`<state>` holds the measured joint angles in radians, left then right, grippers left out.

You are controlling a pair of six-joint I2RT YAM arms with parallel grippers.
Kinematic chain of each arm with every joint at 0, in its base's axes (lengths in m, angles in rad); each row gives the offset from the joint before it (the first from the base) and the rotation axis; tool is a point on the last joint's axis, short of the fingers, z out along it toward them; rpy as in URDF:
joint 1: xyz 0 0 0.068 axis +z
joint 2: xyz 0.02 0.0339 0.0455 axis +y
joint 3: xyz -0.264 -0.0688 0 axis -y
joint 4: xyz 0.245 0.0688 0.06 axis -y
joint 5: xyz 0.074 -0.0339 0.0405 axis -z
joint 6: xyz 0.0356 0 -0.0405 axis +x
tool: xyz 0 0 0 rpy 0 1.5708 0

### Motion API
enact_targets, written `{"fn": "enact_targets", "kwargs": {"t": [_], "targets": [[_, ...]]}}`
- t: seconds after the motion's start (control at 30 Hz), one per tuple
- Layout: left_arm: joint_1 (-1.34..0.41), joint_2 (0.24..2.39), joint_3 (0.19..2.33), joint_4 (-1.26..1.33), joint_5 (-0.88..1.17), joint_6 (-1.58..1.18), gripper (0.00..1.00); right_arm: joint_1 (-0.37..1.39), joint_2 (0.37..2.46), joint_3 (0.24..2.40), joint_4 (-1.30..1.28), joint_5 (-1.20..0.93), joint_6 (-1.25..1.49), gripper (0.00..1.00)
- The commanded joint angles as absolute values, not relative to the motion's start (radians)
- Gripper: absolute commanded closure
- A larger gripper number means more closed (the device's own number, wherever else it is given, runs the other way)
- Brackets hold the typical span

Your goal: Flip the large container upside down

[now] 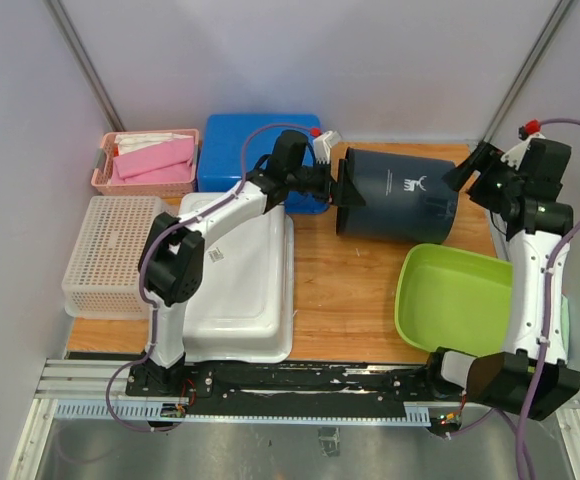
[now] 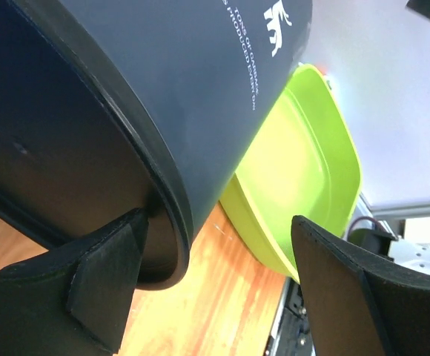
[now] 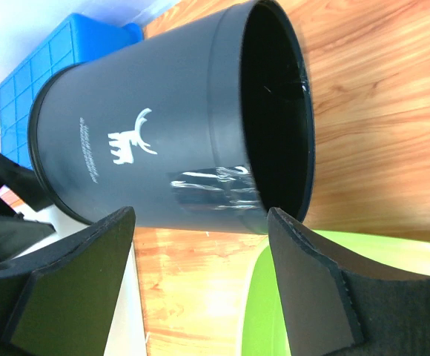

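Observation:
The large container [image 1: 395, 195] is a dark navy bucket with a white deer logo. It lies on its side on the wooden table, base toward the left and open mouth toward the right. My left gripper [image 1: 345, 190] is open at the base end. In the left wrist view [image 2: 216, 222] one finger [image 2: 89, 289] sits against the recessed base by the rim [image 2: 174, 215] and the other stands well apart. My right gripper [image 1: 470, 165] is open and empty by the mouth end. In the right wrist view [image 3: 200, 215] the container [image 3: 141, 141] lies just beyond the fingers.
A lime green tray [image 1: 455, 295] lies in front of the container at the right. A white tray [image 1: 240, 290] lies at the left, with a white basket [image 1: 110, 250] beside it. A pink basket [image 1: 145, 160] and a blue bin [image 1: 240, 145] stand at the back left.

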<state>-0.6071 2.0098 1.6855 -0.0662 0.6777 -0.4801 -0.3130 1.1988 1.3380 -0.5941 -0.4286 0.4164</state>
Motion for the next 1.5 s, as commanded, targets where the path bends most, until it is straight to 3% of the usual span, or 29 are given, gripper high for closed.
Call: {"fn": "enact_targets", "kwargs": {"t": [0.0, 0.47, 0.87, 1.17, 1.37, 1.47], "targets": [[-0.618, 1.949, 1.632, 0.029, 0.733, -0.545, 0.17, -0.137, 1.175, 1.439, -0.766, -0.153, 0.357, 0.25], [-0.597, 1.722, 1.502, -0.2, 0.486, -0.387, 0.04, 0.304, 1.245, 1.566, -0.875, 0.258, 0.297, 0.21], [-0.466, 1.348, 1.229, -0.293, 0.147, -0.448, 0.01, 0.628, 1.574, 1.843, -1.007, 0.698, 0.317, 0.21], [-0.466, 1.222, 1.125, -0.295, 0.069, -0.449, 0.01, 0.75, 1.81, 2.011, -1.031, 0.928, 0.344, 0.18], [-0.465, 1.206, 1.109, -0.306, 0.042, -0.431, 0.01, 0.758, 1.9, 2.066, -1.019, 0.946, 0.364, 0.13], [-0.465, 1.19, 1.094, -0.305, 0.024, -0.426, 0.01, 0.759, 1.946, 2.088, -1.057, 1.005, 0.423, 0.05]]}}
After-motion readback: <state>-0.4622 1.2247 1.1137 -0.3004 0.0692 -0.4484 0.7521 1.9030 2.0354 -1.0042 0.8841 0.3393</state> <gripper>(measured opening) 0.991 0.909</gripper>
